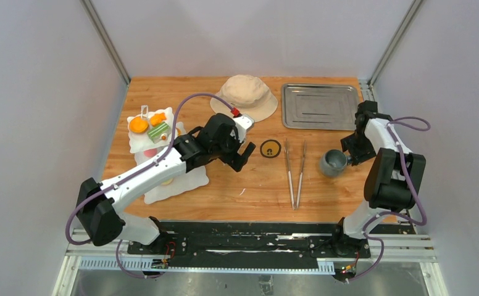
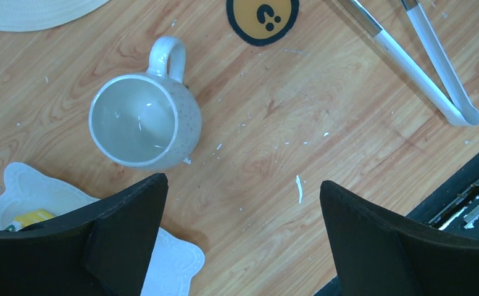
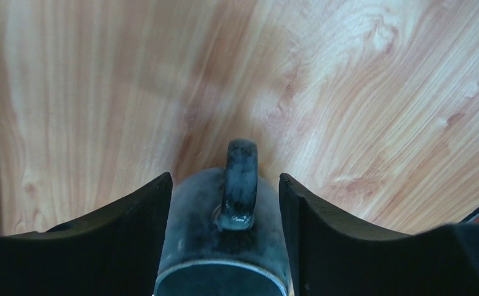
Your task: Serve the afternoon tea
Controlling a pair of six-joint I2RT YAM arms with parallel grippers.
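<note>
- Firstly, your left gripper [image 2: 243,185] stands with its jaws at full spread, holding nothing and touching nothing; it hangs over bare table [image 2: 274,135].
- Ahead of its fingers, the white mug [image 2: 144,120] sits upright, mouth up and empty, clear of both fingers.
- That mug's handle points away from the gripper, toward the round sticker [image 2: 263,17], and the mug lies just beside the stand's lowest tier [image 2: 33,188].
- Your right gripper [image 3: 224,179] has its jaws apart with the grey mug's handle between them. The fingers [image 3: 132,222] lie on either side of the handle, but you cannot tell whether they press it.
- In the right wrist view the grey mug's handle [image 3: 241,179] sits midway between the fingers, its long axis in line with them.
- From above, the grey mug stands upright on the table's right side, near the tongs [image 1: 295,172].
- The white stand [image 1: 191,182] is at the left, partly under your left arm; its top tier carries orange pastries [image 1: 139,125] and a green one [image 1: 158,131].
</note>
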